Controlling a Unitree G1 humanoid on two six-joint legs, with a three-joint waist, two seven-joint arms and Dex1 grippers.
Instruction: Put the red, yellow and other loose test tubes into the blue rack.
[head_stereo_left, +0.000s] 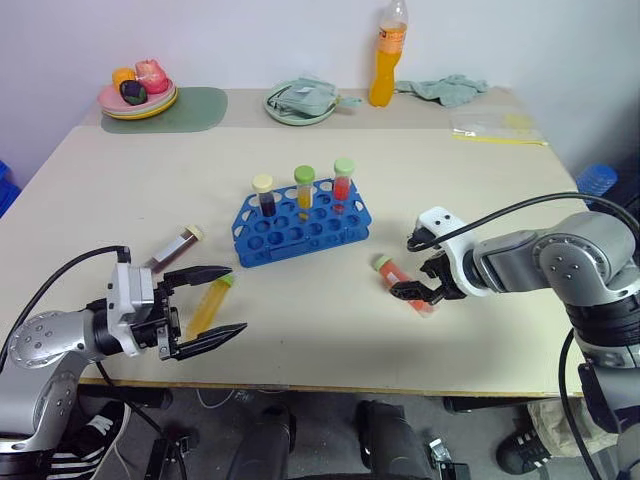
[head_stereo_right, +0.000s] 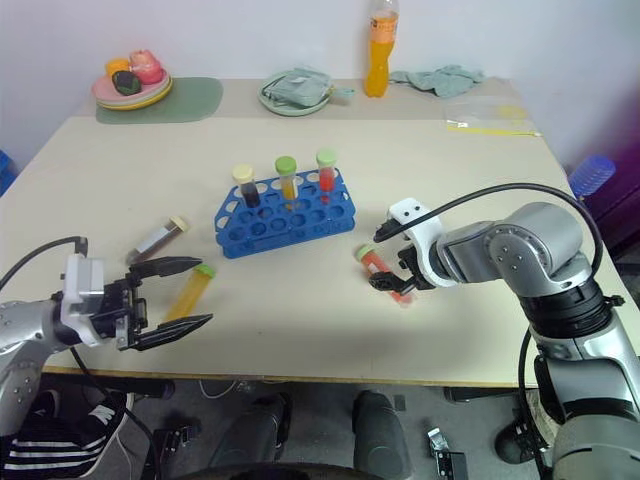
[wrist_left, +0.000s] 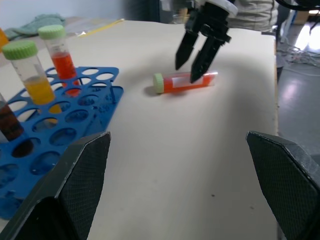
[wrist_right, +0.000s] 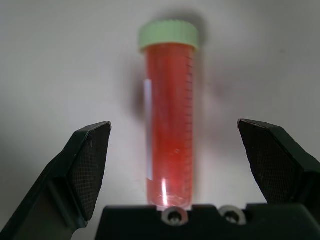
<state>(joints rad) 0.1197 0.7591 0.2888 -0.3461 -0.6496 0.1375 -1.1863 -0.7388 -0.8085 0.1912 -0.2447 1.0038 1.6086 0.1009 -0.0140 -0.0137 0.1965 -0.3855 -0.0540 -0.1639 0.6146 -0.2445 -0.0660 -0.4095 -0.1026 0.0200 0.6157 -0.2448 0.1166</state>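
While three capped tubes already stand in the blue rack (head_stereo_left: 300, 224) at frame centre, the right gripper (head_stereo_left: 420, 291), released, straddles the red tube (wrist_right: 169, 120) lying right of centre, positioned to grasp it; left gripper (head_stereo_left: 205, 309) also released, lower left.

A tall orange bottle (head_stereo_left: 388, 56) stands at the far edge of the counter (head_stereo_left: 120, 190), well beyond the right end effector (head_stereo_left: 420, 290). Beside it lie a green cloth (head_stereo_left: 445, 88) and a plate (head_stereo_left: 300, 100) with cloth. Far beyond the left end effector (head_stereo_left: 205, 307) sits a plate of toy food (head_stereo_left: 138, 92) on a green mat (head_stereo_left: 190, 108). A clear bag (head_stereo_left: 497, 127) lies far beyond the right one.
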